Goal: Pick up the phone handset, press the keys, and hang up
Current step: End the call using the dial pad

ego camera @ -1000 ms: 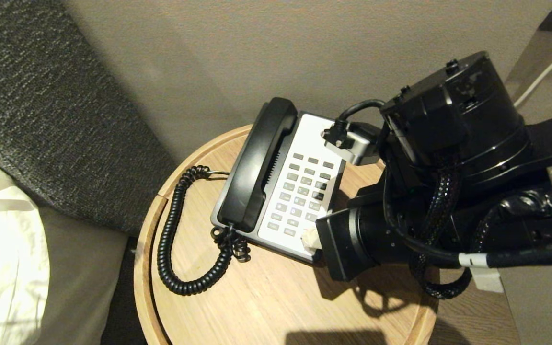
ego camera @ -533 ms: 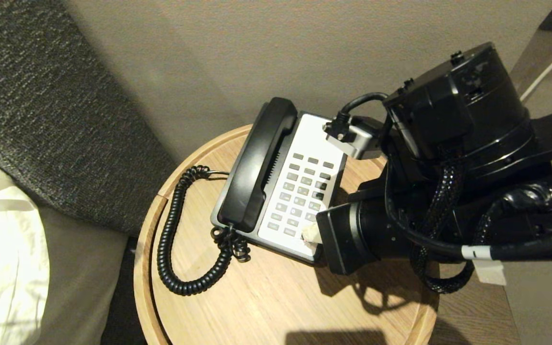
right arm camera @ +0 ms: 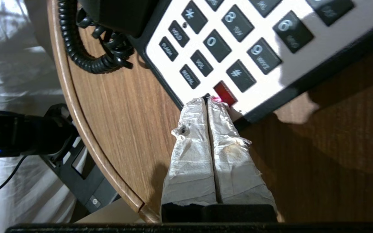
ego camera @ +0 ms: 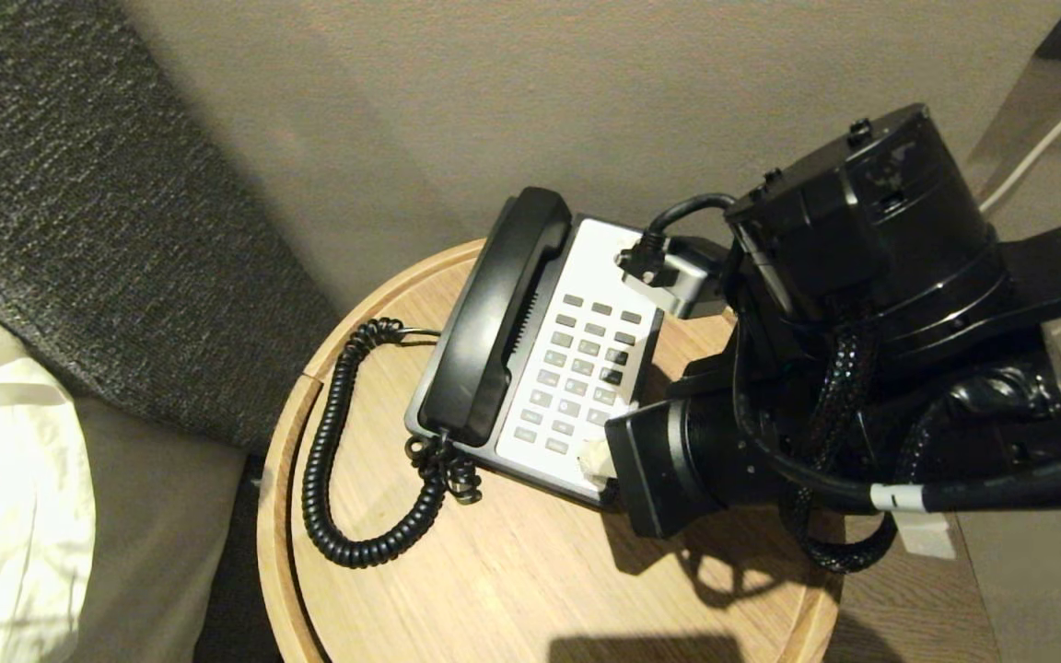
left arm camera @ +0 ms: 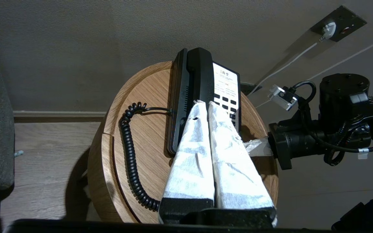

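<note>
The black phone handset (ego camera: 494,318) lies in its cradle on the left side of the black-and-white phone base (ego camera: 597,262). Its coiled cord (ego camera: 328,460) loops over the round wooden table (ego camera: 494,580). My right gripper (ego camera: 597,459) is shut, its white-wrapped tips at the near right corner of the base. In the right wrist view the right gripper (right arm camera: 208,101) rests against a red key (right arm camera: 224,93) below the number keys (right arm camera: 217,45). My left gripper (left arm camera: 205,103) is shut and empty, hovering above the handset (left arm camera: 195,74) and keypad. It is outside the head view.
A grey padded headboard (ego camera: 79,212) and white bedding (ego camera: 5,479) lie left of the table, with a beige wall behind. A wall socket with a white plug (left arm camera: 329,30) and cable sits to the right. The table rim (right arm camera: 76,123) runs close to my right fingers.
My right arm's upper housing lifted slightly and settled back. Its fingertips stay at the same corner of the phone base. The handset and cord have not moved.
</note>
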`<state>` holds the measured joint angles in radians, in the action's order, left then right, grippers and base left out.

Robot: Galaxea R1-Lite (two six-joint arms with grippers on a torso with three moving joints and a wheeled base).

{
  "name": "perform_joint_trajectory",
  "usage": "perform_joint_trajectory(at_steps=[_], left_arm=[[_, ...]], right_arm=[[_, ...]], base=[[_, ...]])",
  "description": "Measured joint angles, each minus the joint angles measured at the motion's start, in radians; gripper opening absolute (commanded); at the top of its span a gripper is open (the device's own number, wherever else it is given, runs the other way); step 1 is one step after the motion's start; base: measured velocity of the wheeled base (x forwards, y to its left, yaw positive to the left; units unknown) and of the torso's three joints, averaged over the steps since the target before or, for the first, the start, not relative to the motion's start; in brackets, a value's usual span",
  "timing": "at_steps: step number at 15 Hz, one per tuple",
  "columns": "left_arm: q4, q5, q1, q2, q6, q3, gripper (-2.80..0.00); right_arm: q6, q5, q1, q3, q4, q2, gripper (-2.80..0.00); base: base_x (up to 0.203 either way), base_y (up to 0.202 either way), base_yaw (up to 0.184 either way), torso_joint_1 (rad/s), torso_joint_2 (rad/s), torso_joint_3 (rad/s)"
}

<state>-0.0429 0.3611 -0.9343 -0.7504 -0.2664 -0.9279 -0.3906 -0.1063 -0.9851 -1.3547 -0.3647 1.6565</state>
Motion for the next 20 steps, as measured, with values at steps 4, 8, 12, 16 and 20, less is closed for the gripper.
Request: perform_joint_trajectory(at_steps=[4,8,12,16,20], left_arm=[[0.001,0.000,0.000,0.011,0.000,0.014,-2.80],[0.003,0.000,0.000,0.025,-0.002,0.039,-2.80],[0.000,0.000,0.000,0.027,-0.003,0.043,-2.80],[0.002,0.000,0.000,0.027,-0.002,0.048,-2.80],[0.002,0.000,0.000,0.027,-0.003,0.049,-2.80]], right_arm=[[0.000,0.000,0.001,0.000,0.001,0.007,-2.80],[-0.001,-0.002,0.001,0.002,-0.002,0.000,-2.80],[-0.001,-0.002,0.000,0.002,-0.004,-0.018,-2.80],[0.000,-0.002,0.000,0.000,-0.004,-0.024,-2.80],[-0.001,-0.001,0.000,0.002,-0.003,-0.020,-2.80]], base=[[0.000,0.000,0.000,0.000,0.00,0.000],[0.000,0.000,0.000,0.000,0.00,0.000],[0.000,0.000,0.000,0.000,0.00,0.000],[0.000,0.000,0.000,0.000,0.00,0.000],[0.000,0.000,0.000,0.000,0.00,0.000]])
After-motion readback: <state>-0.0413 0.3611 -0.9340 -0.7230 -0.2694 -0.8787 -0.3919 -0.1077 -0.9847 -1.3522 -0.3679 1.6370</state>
